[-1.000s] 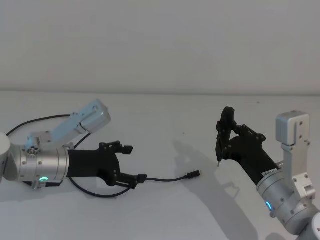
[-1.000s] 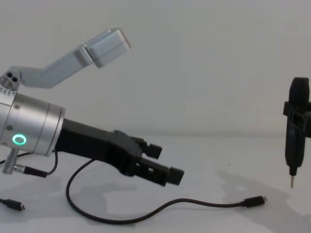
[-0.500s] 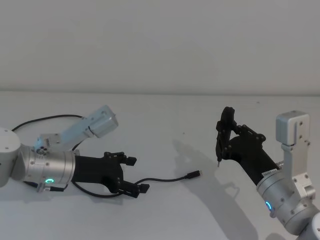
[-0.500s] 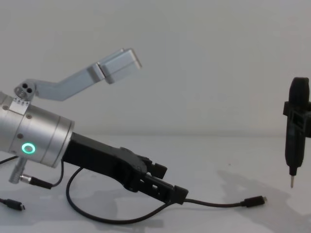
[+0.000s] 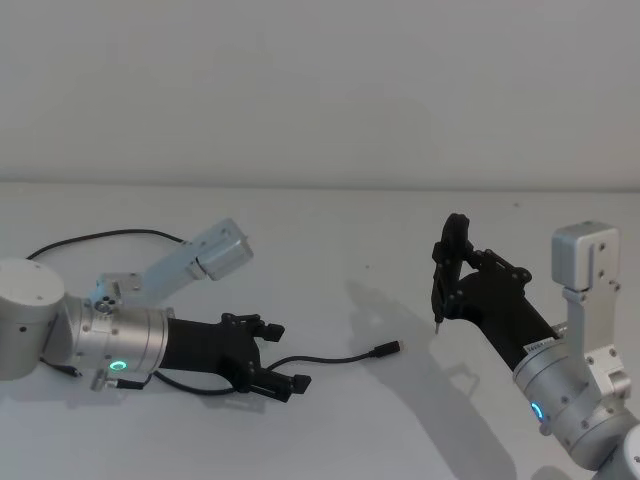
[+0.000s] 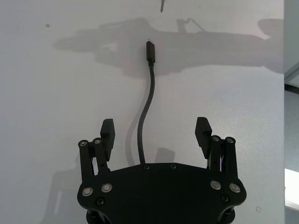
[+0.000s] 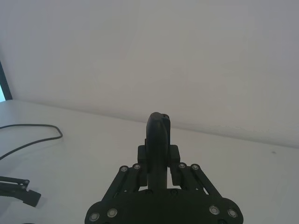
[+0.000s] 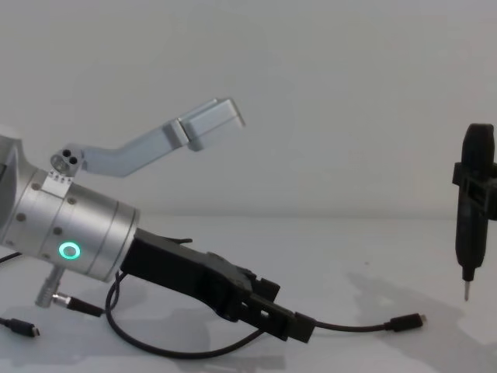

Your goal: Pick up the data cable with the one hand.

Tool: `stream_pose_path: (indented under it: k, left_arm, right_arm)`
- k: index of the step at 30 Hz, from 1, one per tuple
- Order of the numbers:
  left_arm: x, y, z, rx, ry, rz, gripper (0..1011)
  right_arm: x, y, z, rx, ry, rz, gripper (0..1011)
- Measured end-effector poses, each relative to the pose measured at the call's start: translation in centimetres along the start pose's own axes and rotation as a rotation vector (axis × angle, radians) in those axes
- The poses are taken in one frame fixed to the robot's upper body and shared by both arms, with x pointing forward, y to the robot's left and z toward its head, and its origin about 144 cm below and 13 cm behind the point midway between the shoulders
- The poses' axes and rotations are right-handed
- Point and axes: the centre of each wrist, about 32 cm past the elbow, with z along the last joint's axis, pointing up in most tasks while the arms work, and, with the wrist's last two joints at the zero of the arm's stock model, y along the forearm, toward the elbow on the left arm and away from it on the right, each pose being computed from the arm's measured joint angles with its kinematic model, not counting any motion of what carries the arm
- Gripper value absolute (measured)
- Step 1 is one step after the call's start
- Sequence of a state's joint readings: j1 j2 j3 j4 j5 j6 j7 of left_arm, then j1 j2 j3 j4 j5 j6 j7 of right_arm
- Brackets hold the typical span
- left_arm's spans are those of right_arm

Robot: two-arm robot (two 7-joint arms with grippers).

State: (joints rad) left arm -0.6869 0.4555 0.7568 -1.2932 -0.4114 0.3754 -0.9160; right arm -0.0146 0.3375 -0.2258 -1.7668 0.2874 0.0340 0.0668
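Left pincer [image 5: 286, 357], spread, straddles the data cable [image 5: 340, 359]; right pincer [image 5: 447, 268] grips tool [image 8: 467, 252].

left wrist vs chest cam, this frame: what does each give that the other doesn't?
Left wrist: the data cable runs between the open fingers of the left gripper, touching neither.
Chest: side-on, that gripper tilts down, tips low near the table; the right gripper holds a pointed tool upright, well apart.
Both: cable flat on the table, plug free.
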Motion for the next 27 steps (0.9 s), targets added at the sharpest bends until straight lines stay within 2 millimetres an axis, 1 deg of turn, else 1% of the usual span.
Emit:
stream_pose_path:
  k: [12,27]
  left_arm:
    - [0.2,-1.1,-0.2,0.013,0.031,0.001,1001]
    - [0.2,-2.0,0.0,0.032,0.040,-0.003,1001]
  right_arm:
    - [0.0,0.0,0.0,0.000,0.000,0.000,274]
    - [0.0,0.0,0.0,0.000,0.000,0.000,275]
